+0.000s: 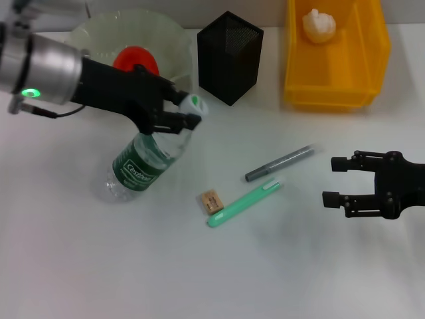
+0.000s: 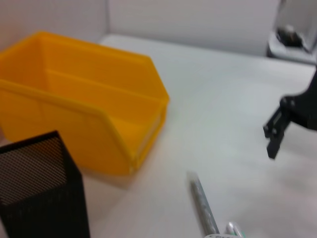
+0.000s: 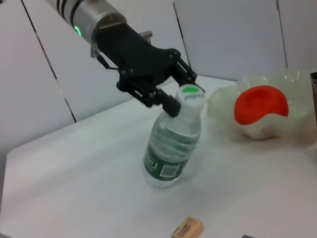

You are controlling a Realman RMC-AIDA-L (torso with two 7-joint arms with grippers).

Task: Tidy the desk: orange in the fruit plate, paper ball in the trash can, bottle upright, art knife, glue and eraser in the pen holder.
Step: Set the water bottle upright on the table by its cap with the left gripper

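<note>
My left gripper [image 1: 188,109] is shut on the neck of the clear water bottle [image 1: 143,163], just below its white cap. In the right wrist view the bottle [image 3: 173,148] is tilted, its cap leaning to the right, with the left gripper [image 3: 182,94] at its cap. The orange [image 1: 135,61] lies in the fruit plate [image 1: 166,40]. The paper ball [image 1: 319,25] lies in the yellow bin [image 1: 372,46]. A grey art knife [image 1: 279,163], a green glue stick [image 1: 242,204] and an eraser [image 1: 210,201] lie on the table. My right gripper [image 1: 330,181] is open and empty to their right.
The black mesh pen holder [image 1: 230,56] stands between the plate and the bin. The left wrist view shows the pen holder [image 2: 39,188], the bin [image 2: 99,114], the art knife [image 2: 203,208] and the right gripper [image 2: 275,136].
</note>
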